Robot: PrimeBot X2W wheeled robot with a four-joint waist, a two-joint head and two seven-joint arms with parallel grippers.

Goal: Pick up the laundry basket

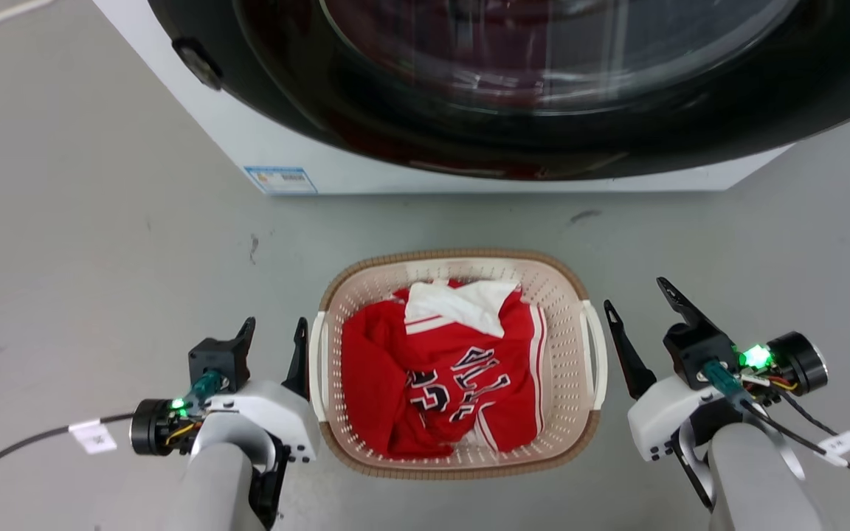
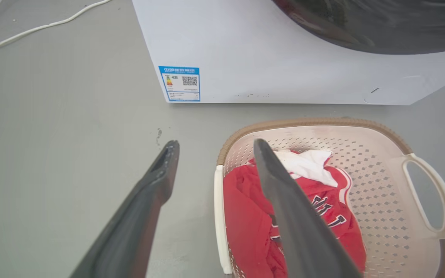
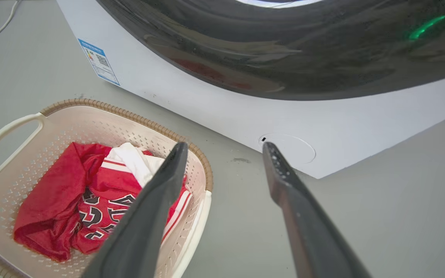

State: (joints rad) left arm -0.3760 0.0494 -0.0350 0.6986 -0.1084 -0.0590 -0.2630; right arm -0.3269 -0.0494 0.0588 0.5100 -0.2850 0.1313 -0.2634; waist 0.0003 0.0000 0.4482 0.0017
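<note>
Item: laundry basket (image 1: 565,346), cream perforated plastic with a brown rim, standing on the floor (image 1: 100,243) just in front of the washer (image 1: 336,158) and between my two hands. Contents: a crumpled red jersey (image 1: 454,376) with a white piece on top. Left hand (image 1: 275,324): open, fingers spread, the inner finger just beside the left loop handle (image 1: 316,354); in the left wrist view that handle lies between the two fingers. Right hand (image 1: 635,293): open, equally spread, near the right loop handle (image 1: 596,354) but apart from it. I cannot tell how high either hand sits above the rim. Hazards, as I judge them: the right hand has further to travel, so one side may close first and tilt the basket, spilling the jersey. A finger that meets the handle instead of straddling it would shove the light basket along the floor. An inner finger dropped too far inside could pinch cloth rather than plastic. The loops look thin and smooth, so a shallow hold may slip. The dark washer door (image 1: 543,88) overhangs, and a lift that drifts forward could knock the rim against it.
</note>
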